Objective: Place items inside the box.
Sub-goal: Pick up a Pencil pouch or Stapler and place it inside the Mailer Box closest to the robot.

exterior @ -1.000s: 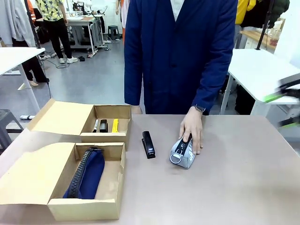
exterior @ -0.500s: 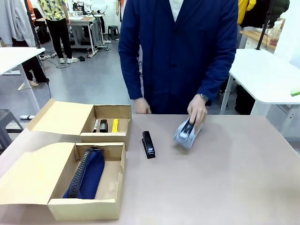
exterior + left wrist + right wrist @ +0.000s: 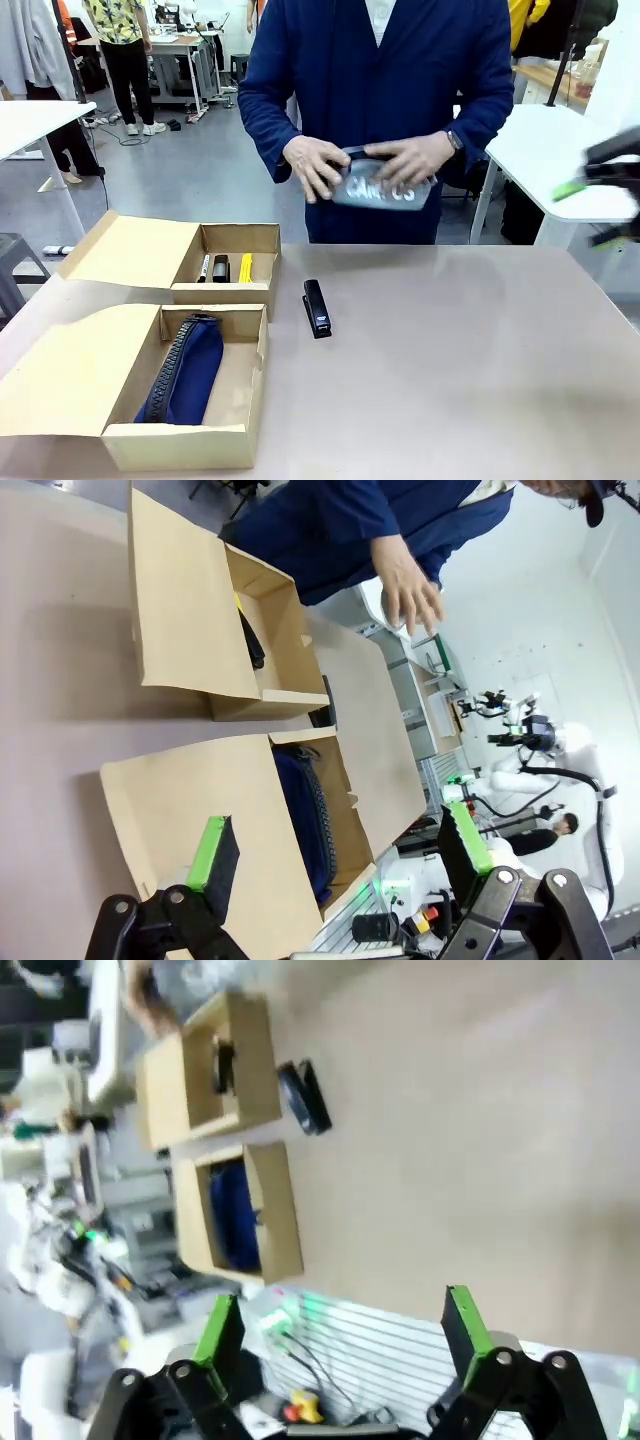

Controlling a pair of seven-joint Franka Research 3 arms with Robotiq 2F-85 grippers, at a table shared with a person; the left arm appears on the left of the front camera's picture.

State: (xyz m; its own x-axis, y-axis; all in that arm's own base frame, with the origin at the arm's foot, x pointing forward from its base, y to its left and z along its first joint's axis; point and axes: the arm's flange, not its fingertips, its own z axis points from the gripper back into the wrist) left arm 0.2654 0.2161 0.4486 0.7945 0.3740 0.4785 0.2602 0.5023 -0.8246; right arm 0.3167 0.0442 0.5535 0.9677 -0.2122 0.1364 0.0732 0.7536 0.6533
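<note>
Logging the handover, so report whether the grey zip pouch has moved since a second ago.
Yes. The grey fabric zip pouch printed CAMPUS has risen off the table, up and away from the unmoved black stapler, into the person's hands.

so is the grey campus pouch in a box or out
Out. The person holds the grey pouch up at chest height, off the table, while the navy pouch lies inside the near box.
</note>
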